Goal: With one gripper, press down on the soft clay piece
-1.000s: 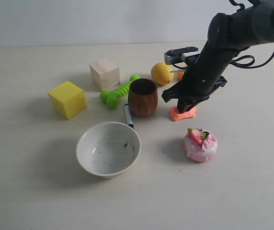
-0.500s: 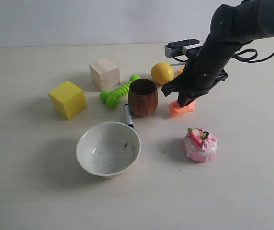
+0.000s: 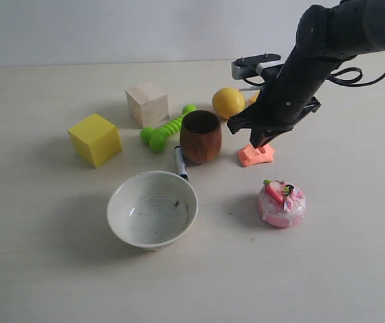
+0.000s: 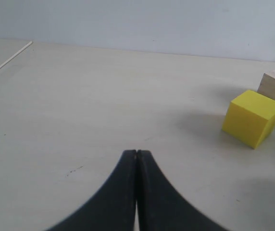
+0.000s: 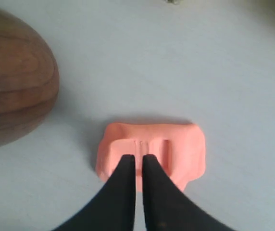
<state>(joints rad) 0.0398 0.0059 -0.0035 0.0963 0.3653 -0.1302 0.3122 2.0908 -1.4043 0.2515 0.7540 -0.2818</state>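
Lying flat on the pale table (image 3: 38, 269), the soft clay piece (image 3: 256, 155) sits right of centre in the exterior view, a salmon-orange lump with an uneven outline. The right wrist view shows a shallow rectangular dent stamped into its top (image 5: 183, 147). The right gripper (image 3: 260, 141) hangs directly over it, its 2 black fingers drawn almost together with only a thin slit between them, pinching nothing. Their tips (image 5: 138, 158) lie over the dent; whether they touch the clay I cannot tell.

Just left of the clay stands a dark wooden cup (image 3: 200, 136), which fills the upper left corner of the right wrist view (image 5: 12, 72). A lemon (image 3: 228, 103) rests above the clay, beside the arm. Below and slightly right of the clay sits a pink strawberry-topped cake (image 3: 282, 203).

A dark marker (image 3: 180, 162) lies below the cup, its lower end at the rim of a white bowl (image 3: 153, 174). Further left are a green ribbed toy (image 3: 165, 129), a pale wooden block (image 3: 147, 103) and a yellow cube (image 3: 95, 139).

The left gripper (image 4: 136, 153) has its 2 fingers pressed together over bare table, well apart from the yellow cube at that frame's right.
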